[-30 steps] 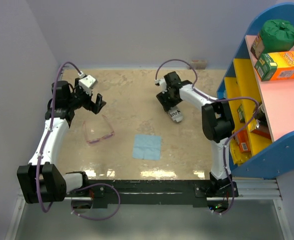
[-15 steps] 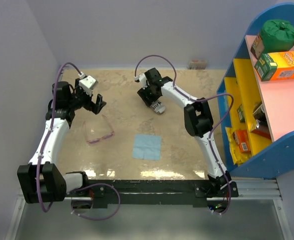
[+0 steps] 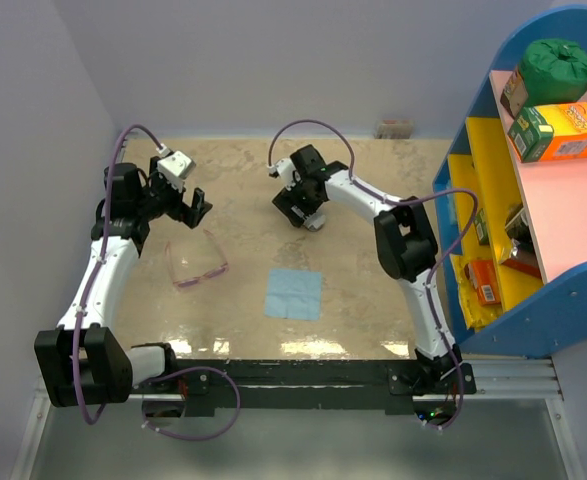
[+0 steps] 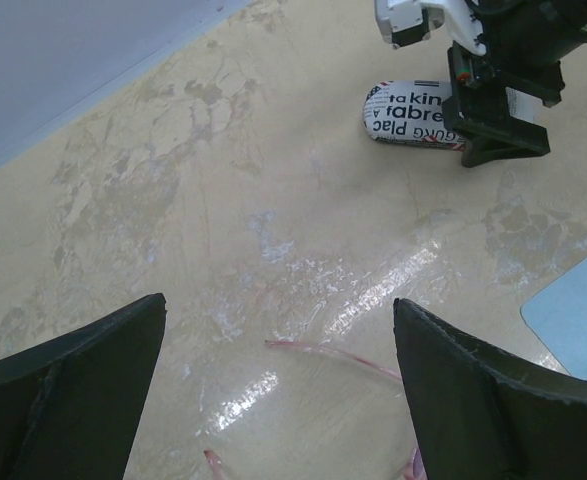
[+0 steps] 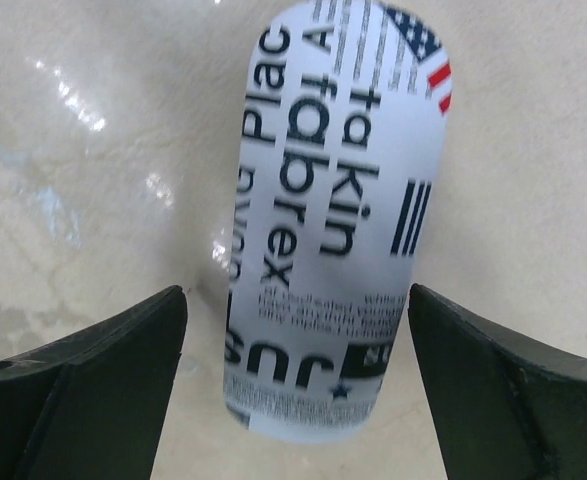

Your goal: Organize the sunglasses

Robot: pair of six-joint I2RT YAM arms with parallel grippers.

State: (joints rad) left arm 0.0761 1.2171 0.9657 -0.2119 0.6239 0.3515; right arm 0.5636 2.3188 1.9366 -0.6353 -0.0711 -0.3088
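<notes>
Your right gripper straddled the printed case with fingers spread, and closing off-centre could have skidded it across the glossy, stone-patterned table. Your left gripper, also spread, hung near the sunglasses, which lay open left of the blue cloth; a hard descent might have bent that thin frame. Plain walls hemmed the back and left.

place: robot lab cell | cues: plain grey walls; arms bolted to rail; bright prop shelf

Right gripper is swinging left and farther out, not holding the flag-print case, fingers spread around it.
</notes>
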